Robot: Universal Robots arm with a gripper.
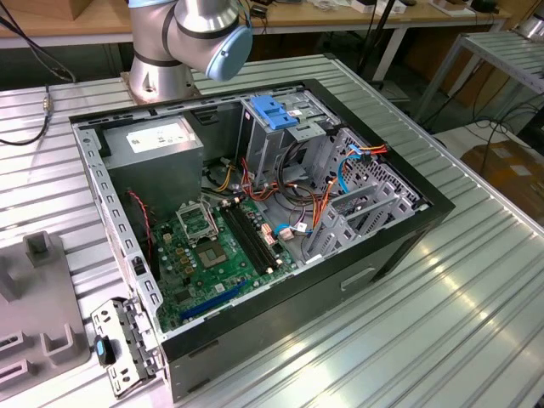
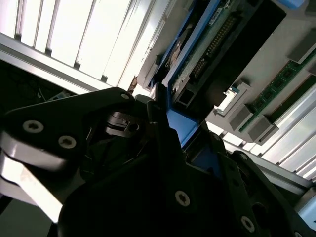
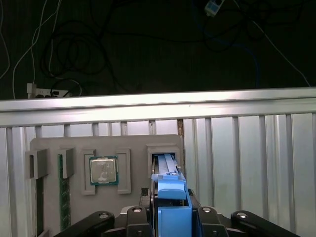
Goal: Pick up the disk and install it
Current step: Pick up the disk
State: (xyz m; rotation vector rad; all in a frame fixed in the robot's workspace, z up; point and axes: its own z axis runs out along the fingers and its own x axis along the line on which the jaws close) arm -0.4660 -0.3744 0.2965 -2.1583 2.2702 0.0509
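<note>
The disk (image 3: 168, 185) stands on edge in the right-hand slot of a grey holder block (image 3: 133, 143), its blue carrier rail toward the camera. In the first wrist view my gripper (image 3: 172, 210) straddles that rail, with a black finger tight against each side. The second wrist view shows the same hold from close up: the blue rail runs between the black fingers (image 2: 158, 113), my gripper (image 2: 170, 126) is shut on it, and the disk's (image 2: 197, 54) green circuit board faces out. The disk's lower part is hidden inside the slot.
The holder block also carries a processor chip (image 3: 103, 170) and a memory stick (image 3: 63, 197). The open computer case (image 1: 408, 246) lies on the ribbed metal table (image 1: 476, 314), with a grey drive cage topped by a blue-handled bracket (image 1: 274, 110). The arm's base (image 1: 161, 68) stands behind the case.
</note>
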